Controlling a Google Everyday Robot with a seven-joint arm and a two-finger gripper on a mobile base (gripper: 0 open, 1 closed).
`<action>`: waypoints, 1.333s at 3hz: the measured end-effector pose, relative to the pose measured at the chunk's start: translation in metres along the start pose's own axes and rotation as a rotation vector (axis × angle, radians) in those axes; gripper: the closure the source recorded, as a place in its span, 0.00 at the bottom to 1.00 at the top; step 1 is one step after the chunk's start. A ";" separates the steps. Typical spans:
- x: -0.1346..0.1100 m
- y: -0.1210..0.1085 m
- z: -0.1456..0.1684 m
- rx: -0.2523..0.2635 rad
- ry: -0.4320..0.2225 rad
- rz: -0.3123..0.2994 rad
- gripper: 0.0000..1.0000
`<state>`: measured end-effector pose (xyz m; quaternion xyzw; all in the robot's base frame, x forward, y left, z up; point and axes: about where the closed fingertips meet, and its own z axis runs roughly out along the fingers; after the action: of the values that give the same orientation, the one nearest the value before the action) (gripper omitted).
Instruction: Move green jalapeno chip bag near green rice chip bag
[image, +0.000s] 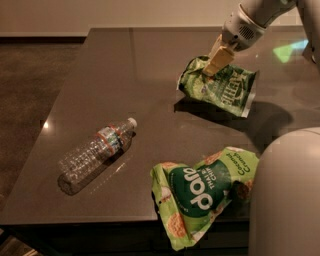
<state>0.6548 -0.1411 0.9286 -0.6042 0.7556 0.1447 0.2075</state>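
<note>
- Hanging over the far right part of the dark table (150, 65), the gripper (216, 61) is pinching its tan fingers closed on the upper left edge of the green jalapeno chip bag (222, 87)
- That crinkled bag is drooping from the grip and seems to be riding just clear of the surface, its shadow falling right beneath it
- The green rice chip bag (202, 197) is lying puffed up at the table's near edge, well apart from the held bag and partly hidden behind the robot's white body (287, 195)
- A clear plastic bottle (95, 154) is lying on its side at the near left, wearing its white cap and looking empty
</note>
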 end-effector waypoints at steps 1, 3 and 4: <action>-0.009 0.020 -0.008 -0.038 -0.035 -0.053 1.00; -0.003 0.088 -0.010 -0.132 0.018 -0.129 1.00; 0.005 0.118 -0.004 -0.162 0.084 -0.165 0.82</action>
<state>0.5389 -0.1199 0.9258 -0.6848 0.6971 0.1622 0.1371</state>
